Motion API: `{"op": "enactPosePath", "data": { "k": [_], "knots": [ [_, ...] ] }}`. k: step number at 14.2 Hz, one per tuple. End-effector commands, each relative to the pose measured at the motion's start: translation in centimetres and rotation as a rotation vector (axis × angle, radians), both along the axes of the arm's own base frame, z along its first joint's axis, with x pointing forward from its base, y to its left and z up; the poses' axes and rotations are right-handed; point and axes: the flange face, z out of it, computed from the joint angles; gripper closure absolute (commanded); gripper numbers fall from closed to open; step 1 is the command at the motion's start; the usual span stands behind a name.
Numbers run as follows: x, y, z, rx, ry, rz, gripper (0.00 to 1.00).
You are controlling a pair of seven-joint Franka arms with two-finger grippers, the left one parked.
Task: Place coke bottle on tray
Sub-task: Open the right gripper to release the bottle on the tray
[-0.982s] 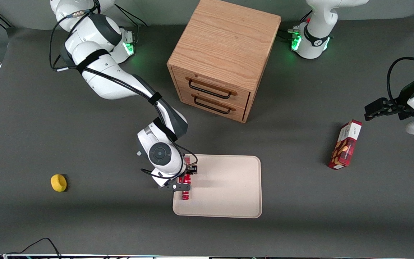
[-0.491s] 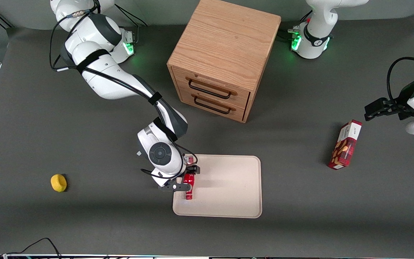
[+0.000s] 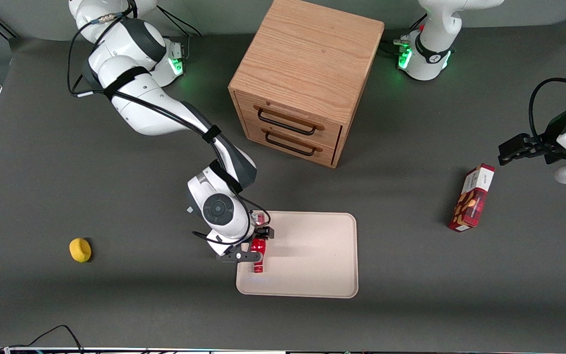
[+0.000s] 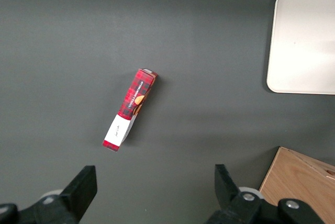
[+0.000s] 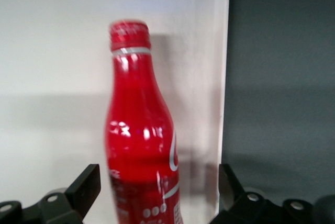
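Observation:
The coke bottle (image 3: 258, 256) is red with a red cap and white script. It is on the beige tray (image 3: 312, 255), close to the tray's edge toward the working arm's end, with its cap end toward the front camera. It lies on its side. My right gripper (image 3: 256, 244) is open around the bottle's lower body. In the right wrist view the bottle (image 5: 141, 130) sits between the two black fingers (image 5: 84, 187), with a gap on each side, over the tray (image 5: 52, 51). The bottle's base is hidden.
A wooden two-drawer cabinet (image 3: 302, 83) stands farther from the front camera than the tray. A red snack box (image 3: 472, 199) is toward the parked arm's end, and also shows in the left wrist view (image 4: 130, 110). A yellow fruit-like object (image 3: 80, 249) lies toward the working arm's end.
The gripper's fingers have spread off the bottle. The bottle has shifted slightly toward the tray's middle. The arm has barely moved.

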Motion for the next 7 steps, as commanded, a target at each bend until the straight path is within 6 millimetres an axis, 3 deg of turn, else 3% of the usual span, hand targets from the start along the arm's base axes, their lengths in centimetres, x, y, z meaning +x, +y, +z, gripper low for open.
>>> {"op": "enactPosePath", "data": {
  "k": [1,3,7],
  "knots": [
    [-0.1,0.2,7.9,0.005,-0.036,0.003,0.0],
    [-0.3,-1.2,14.7,-0.015,-0.048,-0.01,0.0],
    [-2.3,-8.0,29.1,-0.027,0.016,-0.1,0.0]
  ]
}}
